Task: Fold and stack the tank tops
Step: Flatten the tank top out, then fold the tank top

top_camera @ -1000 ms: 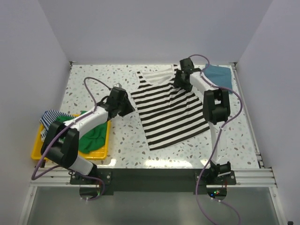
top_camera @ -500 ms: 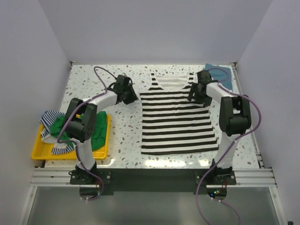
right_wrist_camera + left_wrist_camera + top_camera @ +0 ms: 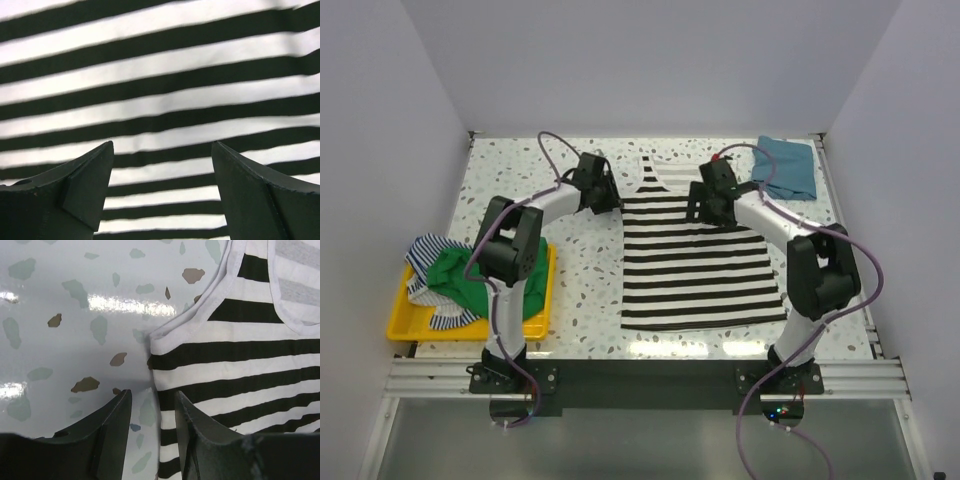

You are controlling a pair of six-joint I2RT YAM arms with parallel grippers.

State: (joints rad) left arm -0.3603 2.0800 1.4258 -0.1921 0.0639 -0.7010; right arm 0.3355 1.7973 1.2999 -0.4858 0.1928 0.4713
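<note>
The black-and-white striped tank top (image 3: 695,265) lies flat in the middle of the table, neck to the back. My left gripper (image 3: 612,200) is at its left armhole edge. In the left wrist view the gripper (image 3: 152,400) is open a little, one finger on the table and one on the striped cloth (image 3: 235,350), with the cloth's edge lying flat between them. My right gripper (image 3: 704,208) is over the top's upper chest. It is wide open and empty (image 3: 162,150) just above the stripes (image 3: 160,75). The teal-blue tank top (image 3: 788,166) lies folded at the back right.
A yellow tray (image 3: 396,326) stands at the left edge and holds a green top (image 3: 455,276) and a thin blue-striped top (image 3: 421,250), both crumpled. White walls close in the table on three sides.
The striped top went from skewed to straight a second ago and has lain still since. My right gripper has moved left from the right armhole onto the chest. My left gripper has edged right to the armhole.
</note>
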